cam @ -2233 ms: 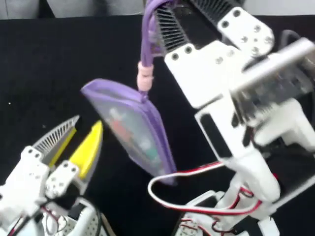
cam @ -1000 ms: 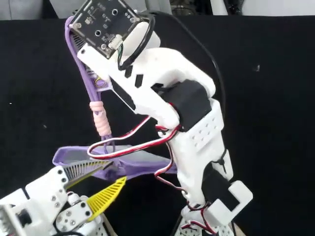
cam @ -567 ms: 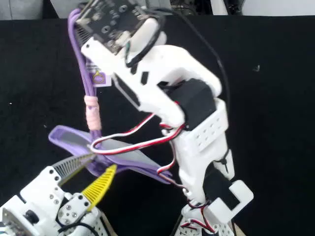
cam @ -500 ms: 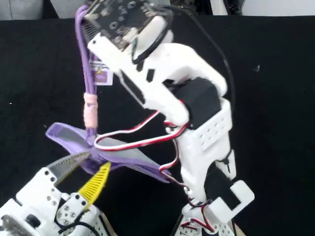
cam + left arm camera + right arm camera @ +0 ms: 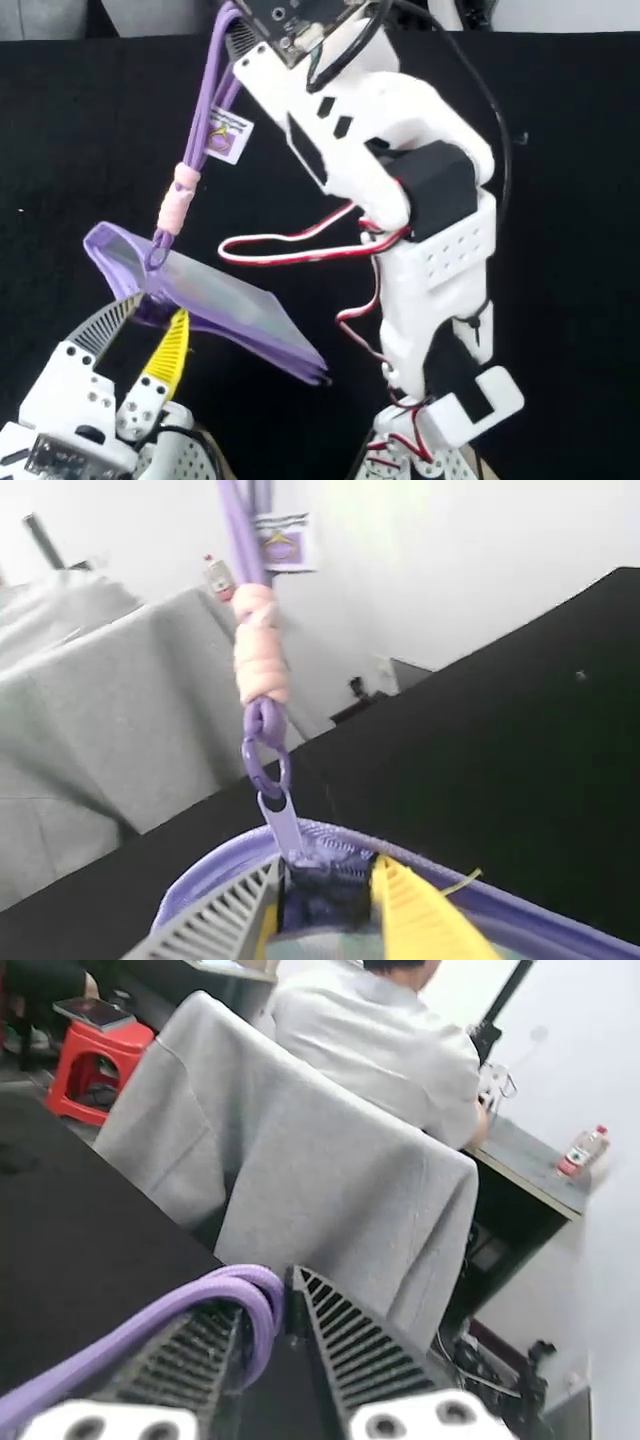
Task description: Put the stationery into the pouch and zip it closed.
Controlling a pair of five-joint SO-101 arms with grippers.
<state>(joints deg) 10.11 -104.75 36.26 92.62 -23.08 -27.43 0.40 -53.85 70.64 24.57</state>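
One purple pouch (image 5: 215,305) is held tilted over the black table (image 5: 560,150), its zipper end between the left gripper's part-open fingers. Its single strap (image 5: 200,110) is clamped in the right gripper (image 5: 270,1295) higher up. Bare tabletop is seen toward the right edge.

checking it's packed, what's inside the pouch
The pouch shows only a grey sheen through its clear side; no stationery can be made out. The left gripper is part open at one end and covers it.

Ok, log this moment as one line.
left gripper: part open at pouch end | right gripper: shut on strap, raised | pouch: tilted, hanging from strap
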